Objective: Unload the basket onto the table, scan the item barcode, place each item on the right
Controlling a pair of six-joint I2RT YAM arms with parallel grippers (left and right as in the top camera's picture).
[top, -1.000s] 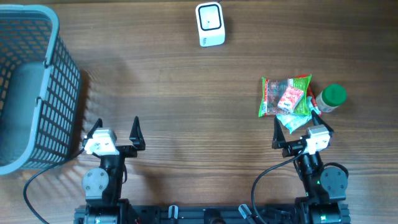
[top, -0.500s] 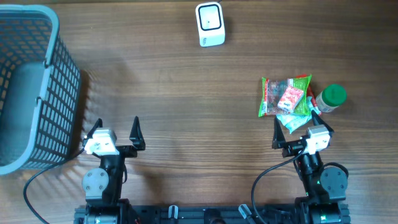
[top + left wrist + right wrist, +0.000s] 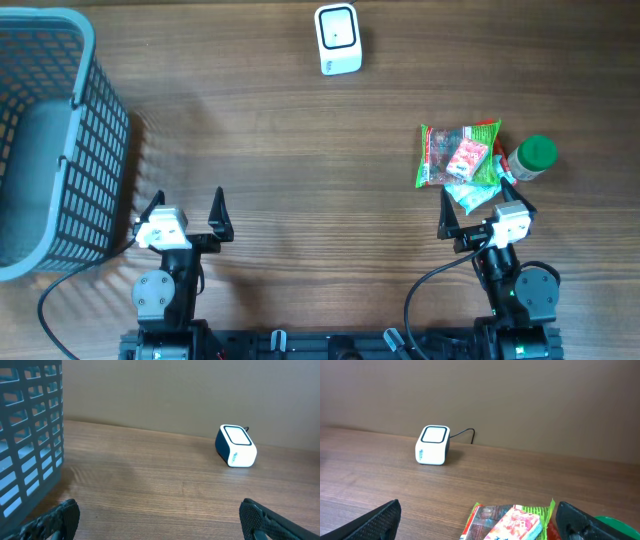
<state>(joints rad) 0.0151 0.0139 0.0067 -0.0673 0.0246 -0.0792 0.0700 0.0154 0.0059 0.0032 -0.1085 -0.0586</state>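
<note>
Snack packets lie heaped at 3 o'clock on the table. The green wrapper's long axis runs 9 to 3, and the pink pack on top points toward 1 o'clock. A green-capped bottle sits just beside the heap at its 3 o'clock. The right gripper, at the heap's 6 o'clock, is spread wide and empty. The left gripper, near the basket, is the same. The white scanner stands at 12 o'clock.
</note>
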